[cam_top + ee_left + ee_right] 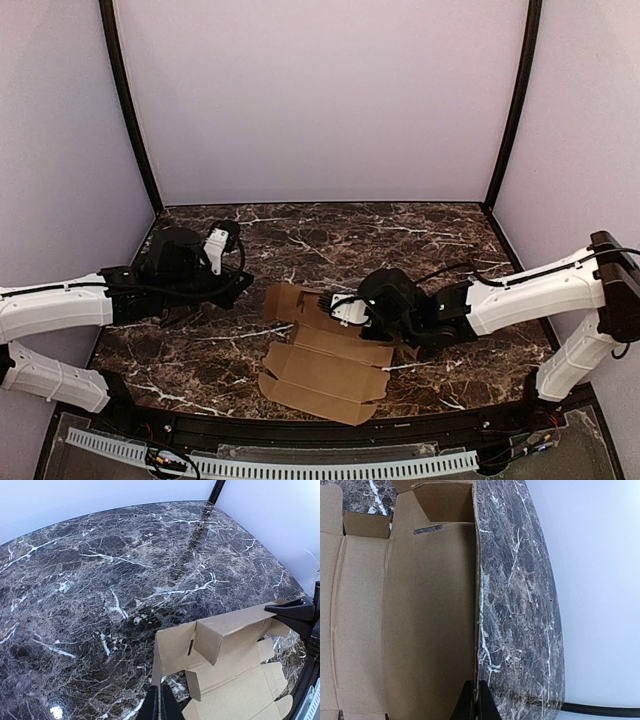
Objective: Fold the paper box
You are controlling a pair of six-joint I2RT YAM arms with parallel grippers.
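The paper box (325,375) is a brown die-cut cardboard sheet, partly folded, lying in the middle of the marble table. My left gripper (250,288) is at its far-left corner. In the left wrist view this gripper (160,692) is shut on the thin edge of a raised flap of the paper box (235,680). My right gripper (340,308) reaches in from the right over the sheet's far long side. In the right wrist view it (475,685) is shut on the edge of an upright panel of the box (420,620).
The dark marble table (420,240) is enclosed by pale purple walls with black corner posts (130,110). A white perforated rail (300,465) runs along the near edge. The right gripper's black finger (295,612) shows at the right of the left wrist view.
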